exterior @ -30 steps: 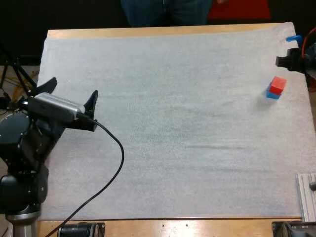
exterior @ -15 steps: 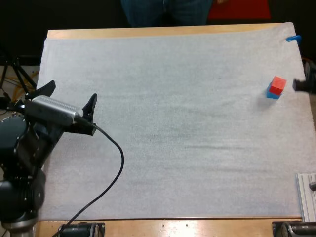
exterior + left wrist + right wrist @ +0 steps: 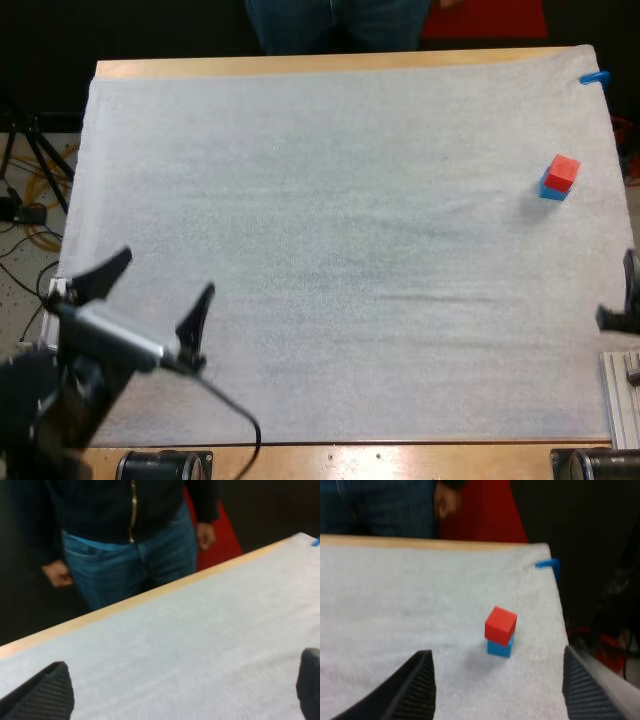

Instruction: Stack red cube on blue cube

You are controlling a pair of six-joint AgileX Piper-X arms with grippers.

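The red cube (image 3: 565, 170) sat on top of the blue cube (image 3: 551, 189), turned slightly askew, at the right of the frame in the high view, close to the right edge of the white mat (image 3: 330, 230). The left gripper (image 3: 166, 272) hung over the mat's lower left, fingers spread wide with nothing between them, and the right gripper (image 3: 497, 661), likewise wide open and empty, faced the stack across a stretch of mat. A person (image 3: 132, 540) stood just beyond the far edge of the wooden table (image 3: 300, 65).

One red cube (image 3: 565, 170), one blue cube (image 3: 549, 191), one person (image 3: 131, 535).
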